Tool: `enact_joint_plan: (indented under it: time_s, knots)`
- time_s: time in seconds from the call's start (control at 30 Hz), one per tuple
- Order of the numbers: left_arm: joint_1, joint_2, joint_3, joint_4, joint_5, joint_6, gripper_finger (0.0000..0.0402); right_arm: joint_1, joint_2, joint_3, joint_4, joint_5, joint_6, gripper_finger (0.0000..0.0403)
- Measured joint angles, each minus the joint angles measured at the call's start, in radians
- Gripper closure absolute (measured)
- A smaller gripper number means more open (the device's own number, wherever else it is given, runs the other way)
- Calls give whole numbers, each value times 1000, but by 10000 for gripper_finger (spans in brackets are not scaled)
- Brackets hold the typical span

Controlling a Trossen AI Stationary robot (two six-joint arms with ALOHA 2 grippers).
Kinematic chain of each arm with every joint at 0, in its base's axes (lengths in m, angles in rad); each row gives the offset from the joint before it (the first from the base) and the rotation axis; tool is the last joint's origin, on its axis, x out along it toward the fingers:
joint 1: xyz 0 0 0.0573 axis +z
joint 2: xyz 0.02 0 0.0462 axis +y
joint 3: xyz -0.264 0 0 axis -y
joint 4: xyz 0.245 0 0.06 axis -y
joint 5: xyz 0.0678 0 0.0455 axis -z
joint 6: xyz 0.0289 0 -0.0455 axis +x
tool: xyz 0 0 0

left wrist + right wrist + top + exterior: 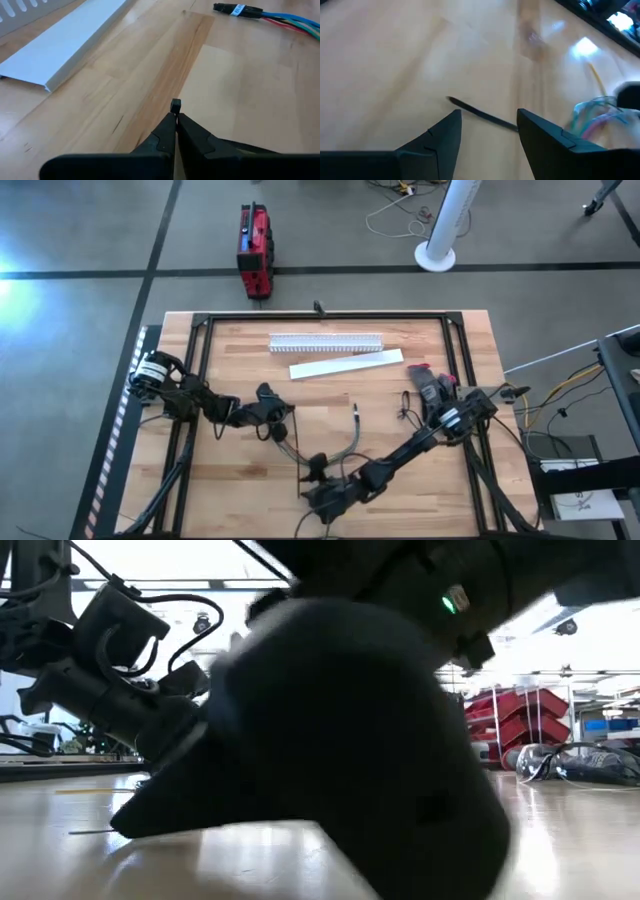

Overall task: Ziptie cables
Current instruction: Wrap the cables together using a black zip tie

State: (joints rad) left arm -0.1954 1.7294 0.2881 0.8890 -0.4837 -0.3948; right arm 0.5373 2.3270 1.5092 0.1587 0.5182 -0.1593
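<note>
The cables [345, 448] lie on the wooden table [240, 360] I work at, a dark bundle curving across the middle of the board toward its near edge, with one black connector end pointing toward the far side. That connector shows in my left wrist view as a black plug [235, 9] with blue, green and red wires running off it, resting flat on the wood well ahead of my fingers. My left arm reaches in from the left side of the table, and my left gripper [272, 408] sits just left of the cable bundle, near the centre of the board. Its jaws are pressed together, pinching a small black zip tie head [175, 105] that sticks out past the fingertips. My right arm stretches diagonally from the right side down toward the near edge, where my right gripper [318, 480] hovers low over the table, close to the bundle's near end. Its jaws stand apart and hold nothing. Between them, on the bare wood, lies a thin black zip tie [482, 115], and coloured wires [592, 117] show blurred just beside one finger. Toward the far side of the table lie a slotted white cable duct [325, 341] and, just nearer than it, a flat white duct cover [346, 365], set at a slight angle. The low view is almost filled by the dark body of an arm close to the camera.
</note>
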Motion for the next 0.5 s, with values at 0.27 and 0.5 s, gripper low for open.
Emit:
enact_joint_plan:
  time_s: [0.27, 0.5]
  knots:
    - [0, 0, 3, -8, 4, -33, 402, -18, 23, 115, -207, -42, -41, 224]
    - [0, 0, 13, -8, 31, -14, 402, -38, 22, 126, -238, -95, -172, 224]
